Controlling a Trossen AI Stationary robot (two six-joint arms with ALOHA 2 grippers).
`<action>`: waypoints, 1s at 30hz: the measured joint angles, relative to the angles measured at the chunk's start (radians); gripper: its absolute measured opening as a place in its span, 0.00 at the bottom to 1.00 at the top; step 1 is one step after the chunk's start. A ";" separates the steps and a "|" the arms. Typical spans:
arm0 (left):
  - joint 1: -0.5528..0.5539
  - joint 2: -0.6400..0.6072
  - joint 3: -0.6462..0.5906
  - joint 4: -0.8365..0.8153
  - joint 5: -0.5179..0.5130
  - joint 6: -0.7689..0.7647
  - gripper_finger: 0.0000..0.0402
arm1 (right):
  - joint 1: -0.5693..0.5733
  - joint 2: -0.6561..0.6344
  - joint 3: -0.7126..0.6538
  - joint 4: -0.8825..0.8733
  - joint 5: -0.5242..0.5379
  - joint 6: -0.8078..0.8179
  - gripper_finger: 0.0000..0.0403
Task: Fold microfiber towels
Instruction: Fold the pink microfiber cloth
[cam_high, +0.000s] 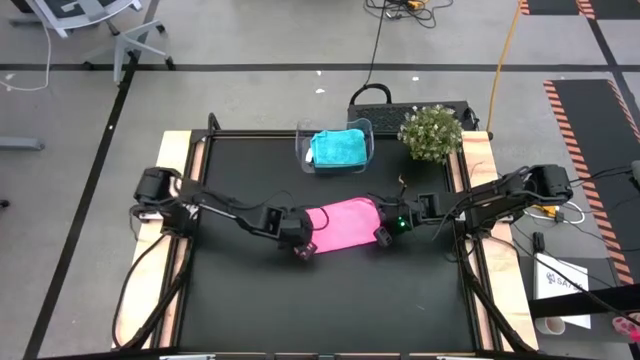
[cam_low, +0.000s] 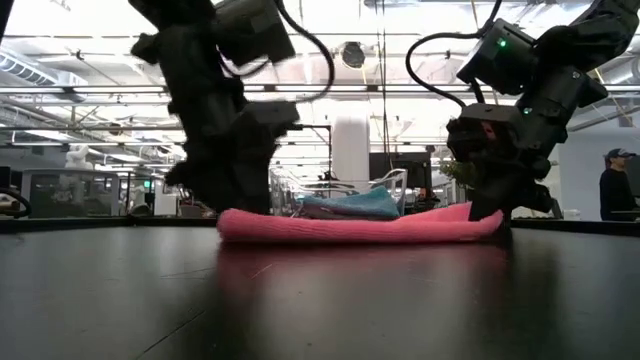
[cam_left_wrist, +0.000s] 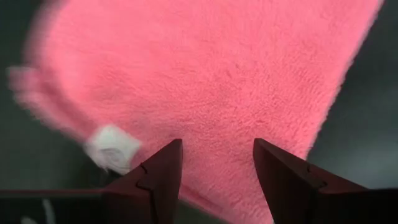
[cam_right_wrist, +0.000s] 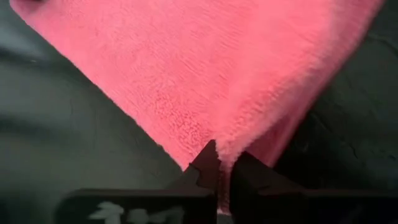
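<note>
Right gripper pinches pink towel; left gripper open above it

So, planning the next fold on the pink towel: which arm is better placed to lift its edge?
Probably the right: the right gripper is already shut on the pink towel, pinching its edge, while the left gripper stands open over it.

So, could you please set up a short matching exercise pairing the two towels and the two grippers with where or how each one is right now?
Column one:
1. pink towel
2. teal towel
3. left gripper
4. right gripper

Column two:
A. inside the clear plastic bin
B. open over the pink cloth
C. lying flat on the black table
D. pinched shut on a pink edge

Pairs: 1-C, 2-A, 3-B, 4-D
</note>
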 joint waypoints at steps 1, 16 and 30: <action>0.001 -0.026 0.001 -0.003 -0.014 -0.001 0.50 | -0.001 0.000 0.000 -0.002 0.000 0.000 0.02; -0.018 -0.141 0.006 -0.033 -0.075 -0.022 0.50 | -0.014 0.000 0.000 -0.031 0.002 -0.015 0.00; -0.026 0.019 0.009 -0.076 0.055 -0.031 0.50 | -0.019 -0.009 0.002 -0.124 0.029 -0.014 0.00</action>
